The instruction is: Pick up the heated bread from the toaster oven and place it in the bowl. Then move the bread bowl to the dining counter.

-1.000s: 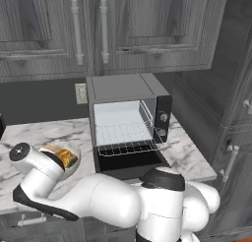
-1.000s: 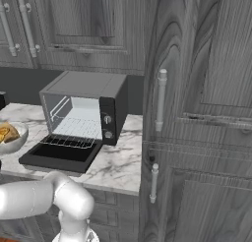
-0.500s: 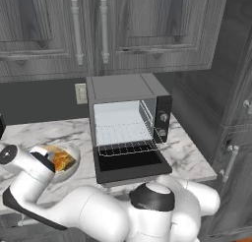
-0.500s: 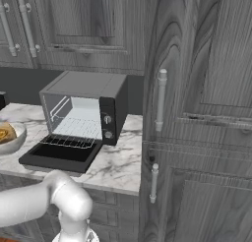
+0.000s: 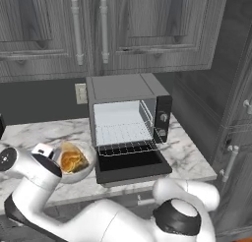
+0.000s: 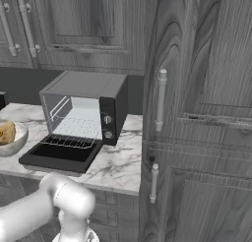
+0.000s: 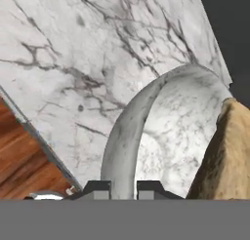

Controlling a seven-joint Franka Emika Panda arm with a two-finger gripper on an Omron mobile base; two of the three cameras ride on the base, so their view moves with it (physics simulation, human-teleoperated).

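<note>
At the left of the marble bench (image 5: pixel 194 160), the bowl (image 5: pixel 84 166) is seen with the bread (image 5: pixel 73 159) lying inside it. The gripper (image 7: pixel 123 189) is closed on the bowl's rim, one fingertip on each side of the wall. To the right, the toaster oven (image 5: pixel 129 119) stands with its door dropped open.

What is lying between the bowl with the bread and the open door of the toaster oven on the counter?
Nothing lies there. In the left base view the bowl reaches right up to the toaster oven door, with no bare strip of the counter visible between them.
</note>
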